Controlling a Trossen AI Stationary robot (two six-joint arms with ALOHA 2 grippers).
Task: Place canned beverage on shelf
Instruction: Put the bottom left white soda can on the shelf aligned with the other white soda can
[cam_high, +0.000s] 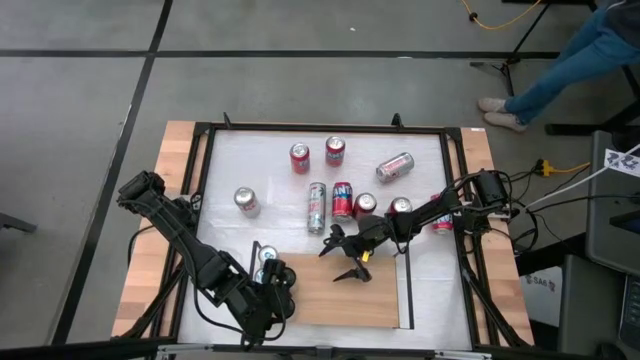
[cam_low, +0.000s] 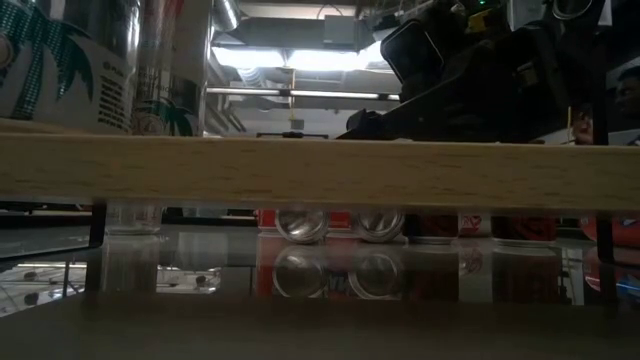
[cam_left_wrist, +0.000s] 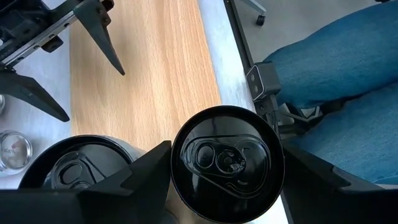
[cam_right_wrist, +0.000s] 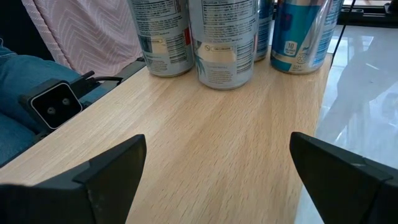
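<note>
Left end effector (cam_left_wrist: 227, 186) around black-topped can (cam_left_wrist: 227, 163)

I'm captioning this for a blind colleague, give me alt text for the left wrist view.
The left tool grips a black-topped can from above at the near end of the light-wood shelf, beside a second can. The right tool hovers open over the shelf beyond.
</note>
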